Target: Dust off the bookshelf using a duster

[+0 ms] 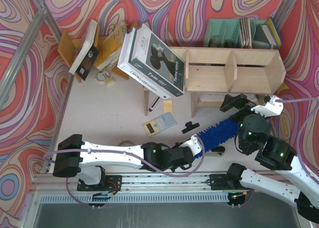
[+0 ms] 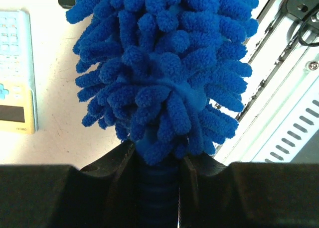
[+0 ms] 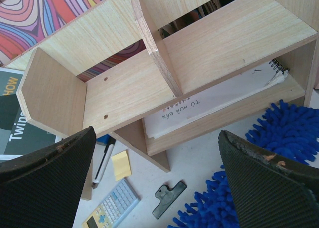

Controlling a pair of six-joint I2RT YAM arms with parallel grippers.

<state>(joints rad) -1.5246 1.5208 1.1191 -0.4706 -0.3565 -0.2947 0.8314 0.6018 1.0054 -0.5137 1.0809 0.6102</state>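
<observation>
The light plywood bookshelf [image 1: 229, 71] stands at the back right, and it fills the right wrist view [image 3: 149, 83] with a white notebook [image 3: 214, 106] lying on its lower level. The fluffy blue duster [image 1: 219, 131] lies slanted in front of the shelf, its head pointing up and right. My left gripper [image 1: 197, 149] is shut on the duster's ribbed blue handle; in the left wrist view the duster [image 2: 164, 73] sticks out from between the jaws of the left gripper [image 2: 159, 188]. My right gripper [image 1: 233, 102] hovers open before the shelf's lower level, and nothing sits inside the right gripper [image 3: 154, 136].
A calculator [image 1: 159, 123] and a black clip [image 1: 190, 127] lie left of the duster. A large black-and-white book [image 1: 154, 58] leans against the shelf's left end. A green file organizer [image 1: 239, 33] stands behind the shelf, with a wooden book stand [image 1: 75, 49] at the back left. A yellow sticky note [image 3: 121, 164] lies by the shelf leg.
</observation>
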